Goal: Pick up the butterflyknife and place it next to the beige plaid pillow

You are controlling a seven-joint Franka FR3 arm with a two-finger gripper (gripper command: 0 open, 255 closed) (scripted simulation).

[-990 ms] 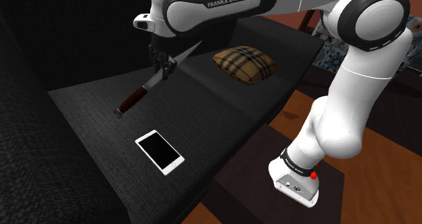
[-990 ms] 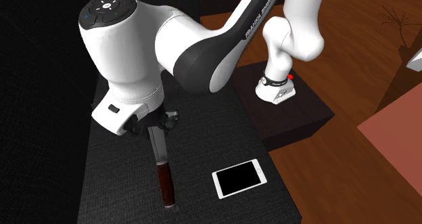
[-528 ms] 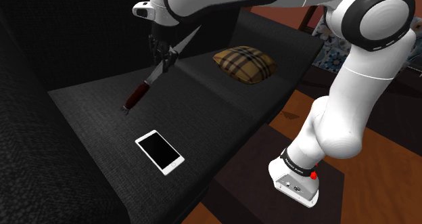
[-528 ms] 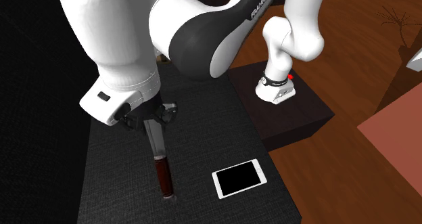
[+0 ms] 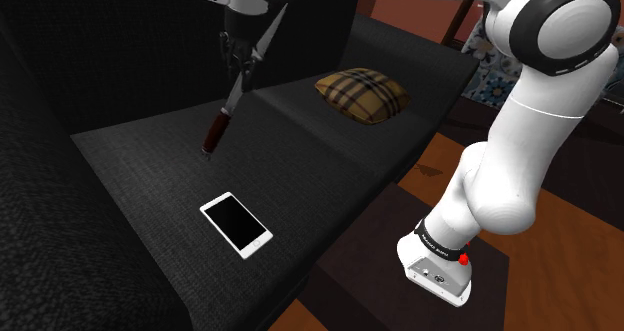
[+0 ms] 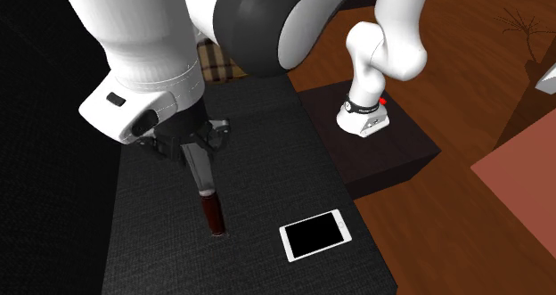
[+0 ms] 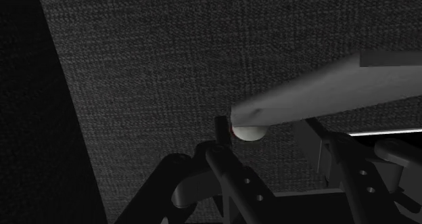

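Observation:
The butterfly knife [image 5: 230, 101] has a grey blade and a dark red handle [image 6: 211, 215]. It hangs steeply tilted above the dark sofa seat [image 5: 300, 179], handle end down. My gripper [image 5: 238, 57] is shut on its blade, also seen from the other side as the gripper [image 6: 192, 146]. In the wrist view the knife [image 7: 324, 91] crosses in front of my fingers [image 7: 223, 165]. The beige plaid pillow [image 5: 362, 94] lies on the seat to the shoulder view's right of the gripper; a corner of the pillow [image 6: 214, 63] peeks out behind the arm.
A white-framed tablet [image 5: 236, 224] with a black screen lies flat on the seat near its front edge, also seen as the tablet [image 6: 314, 234]. The sofa's dark backrest [image 5: 120, 49] rises behind. My stand [image 5: 440, 269] sits on a dark box over a wooden floor [image 6: 428, 231].
The gripper has risen with the knife in it. The knife has swung from a shallow slant to nearly upright, its handle end now clear of the seat.

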